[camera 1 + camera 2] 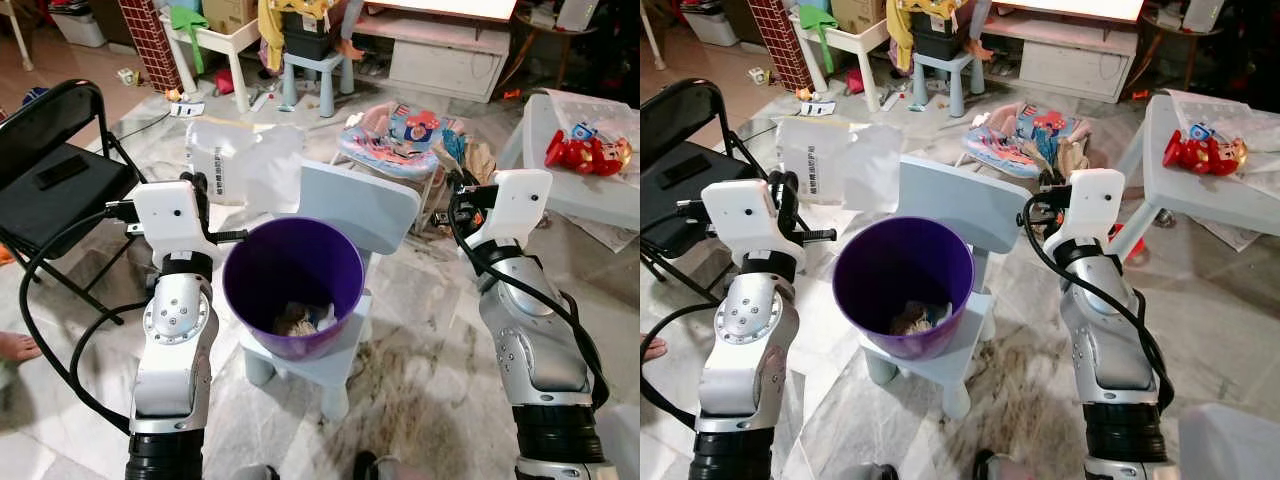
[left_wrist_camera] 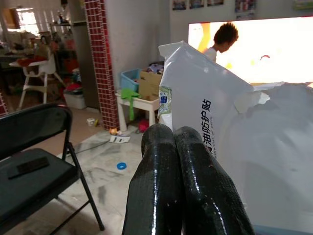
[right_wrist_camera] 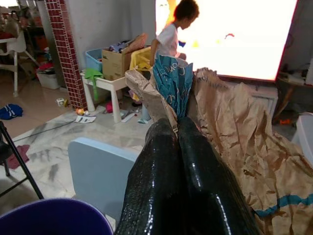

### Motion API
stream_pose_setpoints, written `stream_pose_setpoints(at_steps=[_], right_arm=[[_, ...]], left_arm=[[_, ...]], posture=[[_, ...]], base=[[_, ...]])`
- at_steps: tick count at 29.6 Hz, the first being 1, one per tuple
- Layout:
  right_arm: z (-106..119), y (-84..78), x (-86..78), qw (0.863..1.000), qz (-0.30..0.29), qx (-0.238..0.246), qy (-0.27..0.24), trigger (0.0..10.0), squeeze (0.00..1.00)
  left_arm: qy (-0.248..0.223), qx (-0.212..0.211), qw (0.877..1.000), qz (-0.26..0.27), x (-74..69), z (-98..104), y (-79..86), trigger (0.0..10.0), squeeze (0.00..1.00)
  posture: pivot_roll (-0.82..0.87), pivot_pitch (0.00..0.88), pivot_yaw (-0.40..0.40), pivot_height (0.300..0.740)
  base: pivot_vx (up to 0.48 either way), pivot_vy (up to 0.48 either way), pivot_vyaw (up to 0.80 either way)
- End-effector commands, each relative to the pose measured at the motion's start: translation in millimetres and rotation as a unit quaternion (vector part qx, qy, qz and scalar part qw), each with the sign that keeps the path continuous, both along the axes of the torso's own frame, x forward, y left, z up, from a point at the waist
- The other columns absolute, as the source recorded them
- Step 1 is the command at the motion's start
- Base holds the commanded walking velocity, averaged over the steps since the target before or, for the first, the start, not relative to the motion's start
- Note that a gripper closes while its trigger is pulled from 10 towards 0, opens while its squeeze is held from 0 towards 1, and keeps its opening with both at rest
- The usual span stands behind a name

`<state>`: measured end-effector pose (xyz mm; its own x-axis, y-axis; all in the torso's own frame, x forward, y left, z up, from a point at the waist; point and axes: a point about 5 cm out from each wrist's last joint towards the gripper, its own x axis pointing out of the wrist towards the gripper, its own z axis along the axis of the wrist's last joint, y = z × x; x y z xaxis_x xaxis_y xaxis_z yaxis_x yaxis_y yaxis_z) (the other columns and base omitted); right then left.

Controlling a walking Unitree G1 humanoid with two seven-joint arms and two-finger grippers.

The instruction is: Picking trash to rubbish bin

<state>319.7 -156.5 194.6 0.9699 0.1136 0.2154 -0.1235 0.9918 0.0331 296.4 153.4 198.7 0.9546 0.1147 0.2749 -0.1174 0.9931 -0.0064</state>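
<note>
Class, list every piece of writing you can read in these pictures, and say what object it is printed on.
"油防护贴", running vertically on the white plastic pack held in the left gripper; the rest of that line is hidden.
Small label and barcode on the same pack: too small to read.
Print on the brown paper bag in the right gripper: illegible.

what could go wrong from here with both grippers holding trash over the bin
1. The white bag in the left gripper is wide next to the purple bin mouth; it may catch on the rim or fall outside.
2. The brown paper in the right gripper hangs off to the bin's side, so releasing now would likely miss.
3. The bin sits on a small chair; a nudge from either arm could tip it.
</note>
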Motion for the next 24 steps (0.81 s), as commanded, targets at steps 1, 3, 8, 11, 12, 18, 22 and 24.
stream_pose_setpoints(at_steps=[1,3,8,11,12,18,22,24], right_arm=[[2.1,-0.6,-1.1,1.000,0.002,0.000,-0.003,0.0,0.00],[2.1,-0.5,-1.0,1.000,0.003,0.001,-0.003,0.0,0.00],[2.5,-0.4,-0.6,1.000,0.003,0.001,-0.004,0.0,0.00],[2.5,-0.7,-0.6,1.000,0.003,0.000,-0.004,0.0,0.00],[2.5,-0.7,-0.5,1.000,0.003,0.000,-0.004,0.0,0.00],[1.9,-1.0,-1.0,1.000,0.001,0.000,-0.003,0.0,0.00],[1.4,-1.2,-1.2,1.000,0.001,0.000,-0.002,0.0,0.00],[1.4,-1.1,-1.2,1.000,0.001,0.000,-0.002,0.0,0.00]], left_arm=[[0.006,0.002,1.000,0.001,0.1,-2.1,1.0,0.0,0.00],[0.006,0.002,1.000,0.001,0.1,-2.1,1.0,0.0,0.00],[0.006,0.002,1.000,0.000,0.5,-1.6,0.7,0.0,0.00],[0.006,0.002,1.000,0.000,0.5,-1.7,0.5,0.0,0.00],[0.006,0.002,1.000,0.001,0.4,-1.9,0.5,0.0,0.00],[0.004,-0.003,1.000,-0.004,-0.2,-2.2,-0.5,0.0,0.00],[0.005,-0.003,1.000,-0.001,-0.2,-2.3,0.0,0.0,0.00],[0.002,-0.005,1.000,-0.001,-0.3,-1.8,0.0,0.0,0.00]], posture=[[0.05,0.174,-0.018,0.740],[0.05,0.174,-0.018,0.740],[0.05,0.173,-0.019,0.740],[0.05,0.173,-0.019,0.740],[0.05,0.173,-0.019,0.740],[0.05,0.173,-0.019,0.740],[0.05,0.177,-0.018,0.740],[0.05,0.177,-0.018,0.740]], base=[[0.330,0.000,0.00],[0.330,0.000,0.00],[0.331,0.000,0.00],[0.334,0.000,0.00],[0.334,0.000,0.00],[0.333,0.000,0.00],[0.321,0.000,0.00],[0.292,0.000,0.00]])
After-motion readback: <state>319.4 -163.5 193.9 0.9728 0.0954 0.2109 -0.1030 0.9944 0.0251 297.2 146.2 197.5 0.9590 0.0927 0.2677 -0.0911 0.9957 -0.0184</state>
